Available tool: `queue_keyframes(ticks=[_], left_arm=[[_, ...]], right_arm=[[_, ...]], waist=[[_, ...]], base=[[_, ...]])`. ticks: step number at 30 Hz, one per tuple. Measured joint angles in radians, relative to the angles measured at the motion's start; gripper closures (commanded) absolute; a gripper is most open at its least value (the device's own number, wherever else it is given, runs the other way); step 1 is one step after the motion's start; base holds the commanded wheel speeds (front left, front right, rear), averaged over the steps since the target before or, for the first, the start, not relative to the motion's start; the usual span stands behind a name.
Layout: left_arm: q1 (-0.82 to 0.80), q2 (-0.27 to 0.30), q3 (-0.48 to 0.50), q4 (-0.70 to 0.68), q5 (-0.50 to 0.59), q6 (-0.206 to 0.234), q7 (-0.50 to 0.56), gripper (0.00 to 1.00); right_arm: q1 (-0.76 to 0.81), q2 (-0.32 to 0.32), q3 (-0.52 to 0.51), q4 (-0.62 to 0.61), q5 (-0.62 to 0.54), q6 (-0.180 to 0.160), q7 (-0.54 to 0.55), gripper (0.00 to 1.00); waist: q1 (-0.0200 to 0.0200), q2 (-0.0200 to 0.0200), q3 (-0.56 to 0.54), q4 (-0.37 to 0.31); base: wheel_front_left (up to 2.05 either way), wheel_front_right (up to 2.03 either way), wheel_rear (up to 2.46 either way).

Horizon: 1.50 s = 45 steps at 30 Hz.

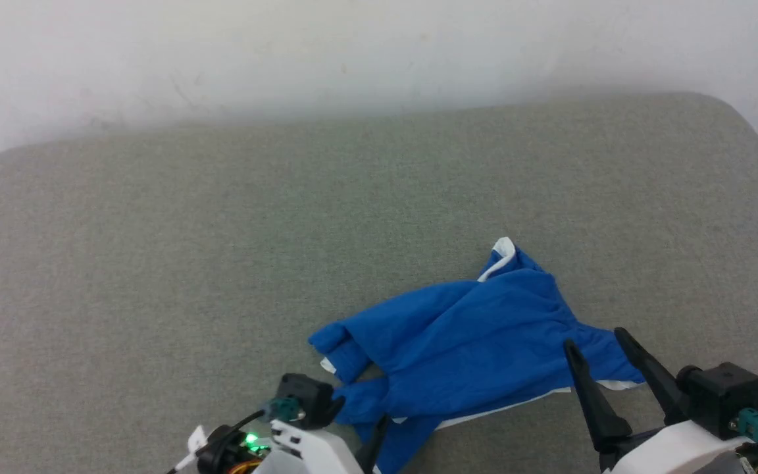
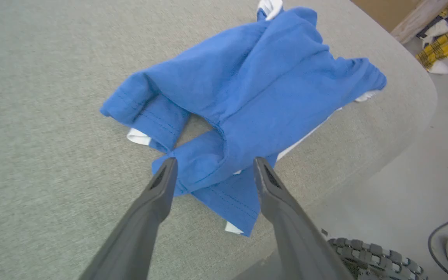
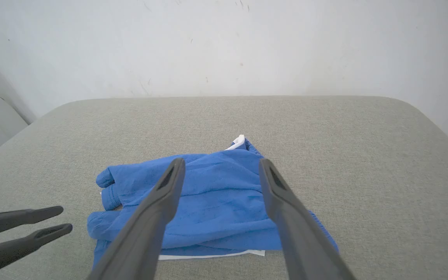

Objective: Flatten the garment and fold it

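The blue garment (image 1: 471,342) lies crumpled on the grey counter (image 1: 221,230), toward its near edge (white trim peeking out). The left gripper (image 2: 214,161), jaws wide and empty, hangs over a leg hem; the right gripper (image 3: 222,161), equally wide and empty, is over the garment's right side.

One garment on show: crumpled royal-blue soft shorts with white trim (image 1: 471,342), near, right of centre. One surface beneath it, a grey-green fabric-covered pad with rounded corners (image 1: 221,230). Two grippers: left gripper (image 2: 215,161) near left, right gripper (image 1: 594,337) near right, with two long dark fingers (image 3: 286,210) apiece, four in all. Beyond the pad's right edge, one yellow-and-black checked cloth (image 2: 447,42) and one dark treaded wheel (image 2: 368,256).
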Motion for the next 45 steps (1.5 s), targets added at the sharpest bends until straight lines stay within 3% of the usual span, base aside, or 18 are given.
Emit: queue_keyframes(ticks=[9,14,15,16,17,23,29,38,39,40,45], left_arm=[[-0.151,-0.014,-0.108,0.155,0.04,-0.095,0.117,0.0],[-0.207,-0.012,-0.134,0.244,0.068,-0.114,0.146,0.0],[-0.213,-0.012,-0.135,0.253,0.07,-0.115,0.144,0.37],[-0.219,-0.013,-0.133,0.258,0.071,-0.119,0.138,0.94],[-0.226,-0.014,-0.128,0.259,0.07,-0.119,0.13,1.0],[-0.262,-0.018,-0.058,0.193,0.047,-0.073,0.112,1.0],[-0.375,0.007,0.006,0.163,0.048,-0.023,0.166,1.0],[-0.536,-0.02,0.073,0.37,0.035,0.009,0.187,1.0],[-0.542,-0.028,0.078,0.394,0.03,0.011,0.178,0.44],[-0.543,-0.033,0.081,0.412,0.028,0.013,0.167,0.0],[-0.514,-0.058,0.124,0.427,0.016,0.059,0.038,0.0]], right_arm=[[-0.028,0.0,0.035,-0.027,0.002,0.0,0.002,0.0],[-0.045,0.001,0.049,-0.038,0.003,0.0,-0.02,0.0],[-0.046,0.001,0.05,-0.038,0.003,0.0,-0.021,0.0],[-0.047,0.001,0.051,-0.038,0.004,0.0,-0.021,0.0],[-0.048,0.001,0.052,-0.038,0.006,0.0,-0.022,0.0],[-0.047,0.001,0.043,-0.032,0.013,0.0,-0.021,0.0],[-0.048,0.001,0.043,-0.032,0.02,0.0,-0.02,0.0],[-0.087,0.001,0.059,-0.029,0.021,0.0,-0.031,0.0],[-0.089,0.001,0.06,-0.026,0.021,0.0,-0.034,0.0],[-0.091,0.001,0.06,-0.024,0.021,0.0,-0.038,0.0],[-0.093,0.001,0.06,-0.003,0.023,0.0,-0.056,0.0]], waist=[[0.0001,0.0,0.05,-0.037],[0.0001,0.0,0.068,-0.062],[0.0001,0.0,0.071,-0.067],[0.0001,0.0,0.072,-0.071],[0.0001,0.0,0.073,-0.075],[-0.0001,0.0,0.067,-0.082],[-0.0001,0.0,0.087,-0.084],[0.0001,0.0,0.158,-0.119],[0.0001,0.0,0.165,-0.125],[0.0002,0.0,0.171,-0.13],[0.0001,0.0,0.174,-0.14]], base=[[0.0,0.0,0.0],[0.0,0.0,0.0],[0.0,0.0,0.0],[0.0,0.0,0.0],[0.0,0.0,0.0],[0.0,0.0,0.0],[0.0,0.0,0.0],[0.0,0.0,0.0],[0.0,0.0,0.0],[0.0,0.0,0.0],[0.0,0.0,0.0]])
